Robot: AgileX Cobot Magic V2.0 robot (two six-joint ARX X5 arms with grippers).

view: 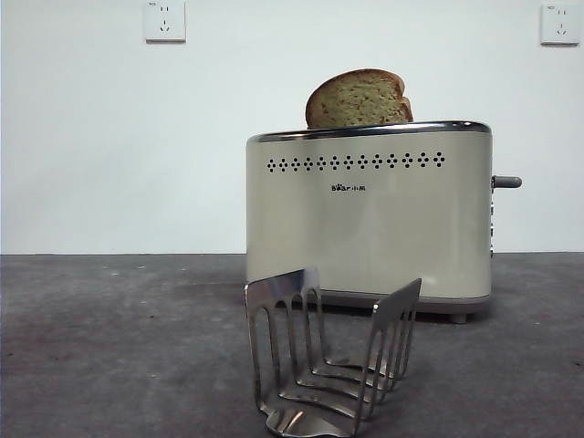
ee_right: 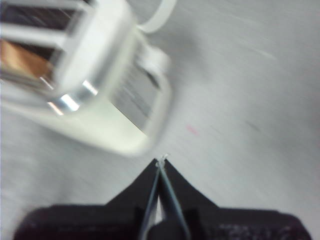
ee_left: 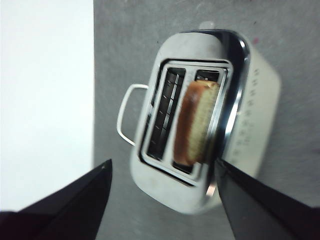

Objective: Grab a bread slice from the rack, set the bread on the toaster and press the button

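The slice of bread [view: 358, 99] stands upright in a slot of the cream toaster [view: 369, 214], its rounded top sticking out. The left wrist view shows the slice of bread [ee_left: 196, 122] from above in one slot of the toaster [ee_left: 200, 120], the other slot empty. My left gripper [ee_left: 162, 175] is open and empty above the toaster. My right gripper [ee_right: 161, 162] is shut and empty, above the table near the toaster's narrow end [ee_right: 135, 100]; that view is blurred. The button [view: 507, 182] sticks out on the toaster's right end. The steel rack [view: 330, 356] stands empty in front.
Two wall sockets [view: 164, 20] sit on the white wall behind. A white cord [ee_left: 125, 112] loops from the toaster across the grey table [view: 109, 347]. No arm shows in the front view.
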